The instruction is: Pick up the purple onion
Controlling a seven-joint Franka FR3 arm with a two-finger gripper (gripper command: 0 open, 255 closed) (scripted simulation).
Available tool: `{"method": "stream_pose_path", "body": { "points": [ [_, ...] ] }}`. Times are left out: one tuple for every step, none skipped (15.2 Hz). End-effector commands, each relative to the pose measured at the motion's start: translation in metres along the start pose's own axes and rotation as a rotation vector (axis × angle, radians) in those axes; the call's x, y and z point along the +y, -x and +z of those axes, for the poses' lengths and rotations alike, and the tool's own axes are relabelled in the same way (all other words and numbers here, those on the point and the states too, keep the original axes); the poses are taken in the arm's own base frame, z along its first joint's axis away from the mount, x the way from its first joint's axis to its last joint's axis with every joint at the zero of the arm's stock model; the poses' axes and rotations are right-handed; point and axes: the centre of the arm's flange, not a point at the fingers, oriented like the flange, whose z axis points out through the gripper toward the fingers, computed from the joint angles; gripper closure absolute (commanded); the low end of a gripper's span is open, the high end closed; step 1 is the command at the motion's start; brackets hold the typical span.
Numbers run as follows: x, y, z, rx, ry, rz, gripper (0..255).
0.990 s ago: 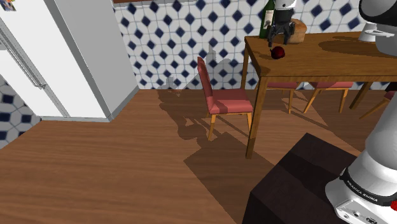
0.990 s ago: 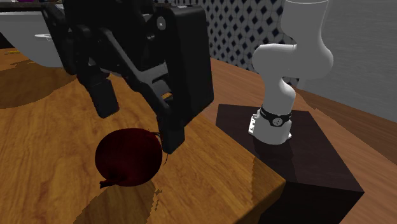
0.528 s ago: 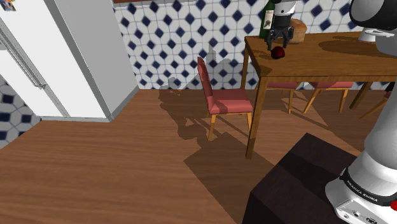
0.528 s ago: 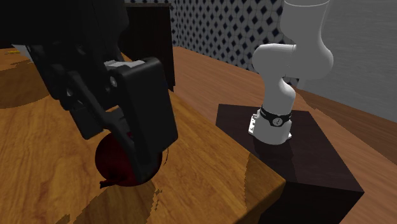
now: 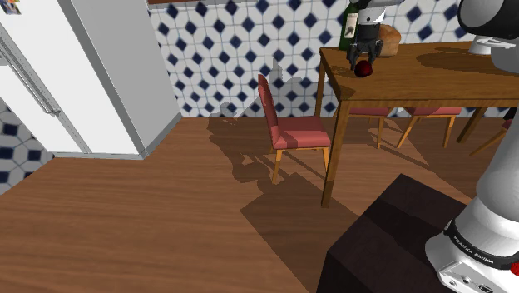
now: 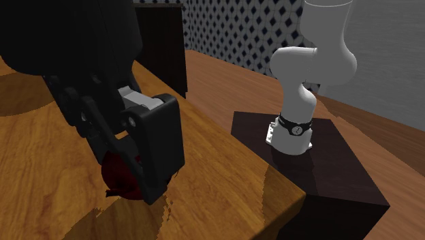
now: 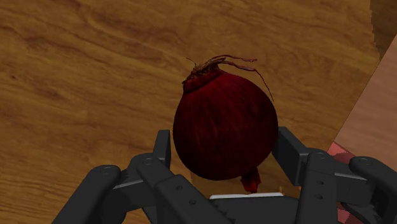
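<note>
We can read just one marking, the white lettering "FRANKA EMIKA" on the dark band (image 5: 471,247) around the foot of the arm (image 5: 501,187), at the shoulder view's lower right.

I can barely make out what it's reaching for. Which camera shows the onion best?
The wrist view: the dark red onion shows close and nearly whole, dried roots included. In the second exterior view the black hand hides most of it; in the shoulder view it is a small far-off spot.
</note>
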Motion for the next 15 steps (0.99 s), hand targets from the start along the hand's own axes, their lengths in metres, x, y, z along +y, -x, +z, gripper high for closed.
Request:
{"method": "stream_pose_path", "body": {
  "points": [
    [0.0, 0.0, 0.0, -0.001, 0.0, 0.0, 255],
    [0.0, 0.0, 0.0, -0.001, 0.0, 0.0, 255],
    [0.0, 0.0, 0.0, -0.001, 0.0, 0.0, 255],
    [0.0, 0.0, 0.0, -0.001, 0.0, 0.0, 255],
    [0.0, 0.0, 0.0, -0.001, 0.0, 0.0, 255],
    [0.0, 0.0, 0.001, -0.001, 0.0, 0.0, 255],
    [0.0, 0.0, -0.005, -0.001, 0.0, 0.0, 255],
    [0.0, 0.001, -0.01, -0.001, 0.0, 0.0, 255],
    [0.0, 0.001, -0.015, -0.001, 0.0, 0.0, 255],
    [0.0, 0.001, -0.021, -0.001, 0.0, 0.0, 255],
    [0.0, 0.001, -0.026, -0.001, 0.0, 0.0, 255],
    [0.0, 0.001, -0.031, -0.001, 0.0, 0.0, 255],
    [0.0, 0.002, -0.036, -0.001, 0.0, 0.0, 255],
    [0.0, 0.002, -0.042, -0.001, 0.0, 0.0, 255],
    [0.0, 0.002, -0.047, -0.001, 0.0, 0.0, 255]
  ]
}}
